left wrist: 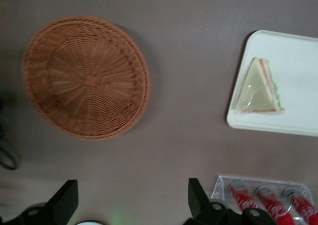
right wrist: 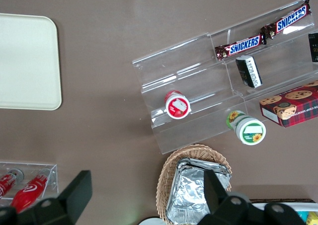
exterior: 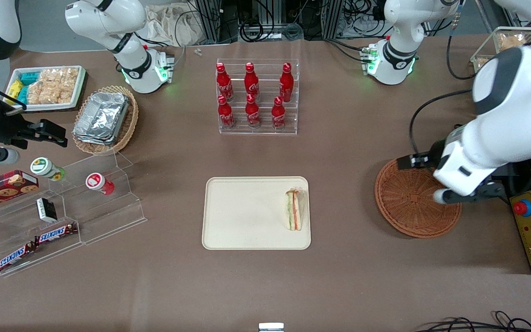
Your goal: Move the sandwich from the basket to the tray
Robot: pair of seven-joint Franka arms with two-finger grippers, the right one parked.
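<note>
The sandwich (exterior: 294, 209), a pale wedge with orange and green filling, lies on the cream tray (exterior: 247, 230) close to its edge toward the working arm's end. The reddish-brown wicker basket (exterior: 408, 203) stands empty beside the tray. My gripper (exterior: 415, 161) hangs high over the basket's rim, open, with nothing between its fingers. In the left wrist view the gripper (left wrist: 131, 185) shows two black fingers wide apart over bare table, with the basket (left wrist: 87, 81), the tray (left wrist: 298, 56) and the sandwich (left wrist: 261, 88) all below it.
A clear rack of red cola bottles (exterior: 257, 97) stands farther from the front camera than the tray. A yellow box with a red button (exterior: 530, 230) sits beside the basket. An acrylic snack shelf (exterior: 62, 207) and a tan basket of foil trays (exterior: 104, 117) lie toward the parked arm's end.
</note>
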